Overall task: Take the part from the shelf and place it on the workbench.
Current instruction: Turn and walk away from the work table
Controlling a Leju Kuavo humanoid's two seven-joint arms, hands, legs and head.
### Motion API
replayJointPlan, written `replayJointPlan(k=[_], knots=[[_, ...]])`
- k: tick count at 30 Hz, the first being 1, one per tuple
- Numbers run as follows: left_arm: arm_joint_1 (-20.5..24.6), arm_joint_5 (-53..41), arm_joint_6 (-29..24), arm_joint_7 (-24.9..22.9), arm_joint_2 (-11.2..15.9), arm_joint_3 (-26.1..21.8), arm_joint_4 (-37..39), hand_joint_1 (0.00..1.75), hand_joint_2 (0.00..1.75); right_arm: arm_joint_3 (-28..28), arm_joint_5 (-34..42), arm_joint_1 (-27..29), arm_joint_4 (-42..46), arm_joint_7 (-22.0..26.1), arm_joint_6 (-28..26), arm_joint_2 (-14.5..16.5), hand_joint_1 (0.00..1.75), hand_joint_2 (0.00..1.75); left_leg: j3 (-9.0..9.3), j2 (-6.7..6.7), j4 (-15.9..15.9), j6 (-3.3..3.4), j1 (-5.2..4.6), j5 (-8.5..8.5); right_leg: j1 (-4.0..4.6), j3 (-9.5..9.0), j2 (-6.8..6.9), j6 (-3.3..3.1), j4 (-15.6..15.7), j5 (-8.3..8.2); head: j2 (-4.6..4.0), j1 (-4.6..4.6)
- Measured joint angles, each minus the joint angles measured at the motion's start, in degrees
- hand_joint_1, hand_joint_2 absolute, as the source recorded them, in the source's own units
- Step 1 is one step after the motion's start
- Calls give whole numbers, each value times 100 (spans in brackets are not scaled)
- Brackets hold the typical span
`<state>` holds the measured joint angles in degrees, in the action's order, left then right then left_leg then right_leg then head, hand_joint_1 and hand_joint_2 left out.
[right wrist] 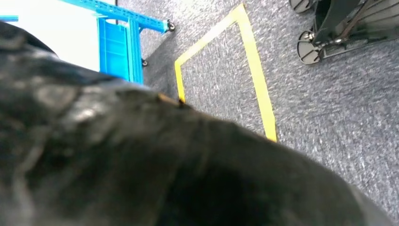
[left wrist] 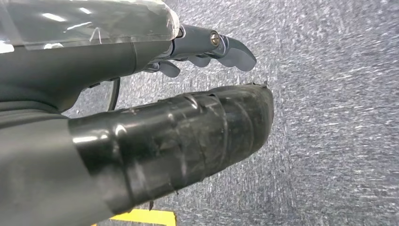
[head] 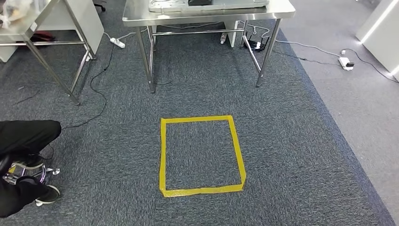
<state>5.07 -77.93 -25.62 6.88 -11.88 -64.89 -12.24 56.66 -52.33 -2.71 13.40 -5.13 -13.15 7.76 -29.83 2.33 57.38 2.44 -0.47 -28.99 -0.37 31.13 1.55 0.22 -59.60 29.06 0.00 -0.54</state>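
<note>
Grey carpet (head: 291, 141) with yellow tape square (head: 202, 155); steel tables (head: 207, 14) beyond.

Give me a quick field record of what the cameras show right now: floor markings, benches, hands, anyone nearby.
floor marking: yellow tape rectangle on grey carpet
workbench: steel-topped metal table beyond the tape, a pale tray on it
second table: metal-legged table at far left
left robot hand: fingers apart, holding nothing
right robot hand: a dark blurred mass fills the wrist view, state unclear
shelf: blue metal rack, right wrist view
person: dark-trousered leg and shoe at left
</note>
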Motion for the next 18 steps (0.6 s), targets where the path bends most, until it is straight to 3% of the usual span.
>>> replayJointPlan(k=[3,5,8,9,10,11,12,14,16,18], knots=[[7,0,-1,-1,0,0,0,0,0,-2,-31,1,-11,-41,15,35,0,0,-11,54,15,-87,0,-11,7,3,-37,-63,108,-25,0,3],[9,-1,-3,-5,0,0,0,0,0,-4,-69,5,-22,-79,45,63,0,0,-91,-37,215,-161,17,-180,-30,5,-76,-126,155,-70,0,7],[-3,-2,-3,-28,-1,0,0,0,0,-17,-127,-1,-29,-103,113,99,0,0,-537,-171,1218,-252,65,-722,-42,44,-145,-179,164,-108,0,14],[-7,-3,-2,-38,-1,0,0,0,0,-26,-147,-1,-31,-110,139,118,0,0,-664,-175,1507,-271,79,-808,-41,58,-180,-181,153,-112,0,14],[-10,-4,0,-49,-1,0,0,0,0,-39,-173,0,-34,-120,166,137,0,0,-705,-176,1605,-284,93,-778,-41,69,-222,-181,137,-113,0,13],[-12,-4,1,-59,-1,-1,0,0,0,-52,-198,0,-39,-135,193,161,0,0,-642,-183,1483,-291,106,-641,-43,77,-271,-177,118,-111,0,13],[-14,-5,1,-66,-1,-1,0,0,0,-68,-225,-3,-43,-150,216,187,0,0,-482,-212,1154,-288,118,-429,-45,82,-324,-170,99,-108,0,13],[-20,-8,1,-80,1,-2,0,0,0,-99,-268,-13,-50,-170,247,240,0,0,-135,-393,403,-253,137,-129,-43,101,-419,-130,60,-105,0,12],[-13,-16,1,-95,2,-1,0,0,0,-130,-302,-22,-52,-173,281,272,0,0,-3,-519,83,-203,130,-79,-43,139,-498,-53,46,-126,0,9],[0,-24,1,-102,0,0,0,0,0,-149,-320,-17,-58,-174,298,287,0,0,1,-454,54,-134,122,-52,-49,171,-567,31,58,-159,0,8]])
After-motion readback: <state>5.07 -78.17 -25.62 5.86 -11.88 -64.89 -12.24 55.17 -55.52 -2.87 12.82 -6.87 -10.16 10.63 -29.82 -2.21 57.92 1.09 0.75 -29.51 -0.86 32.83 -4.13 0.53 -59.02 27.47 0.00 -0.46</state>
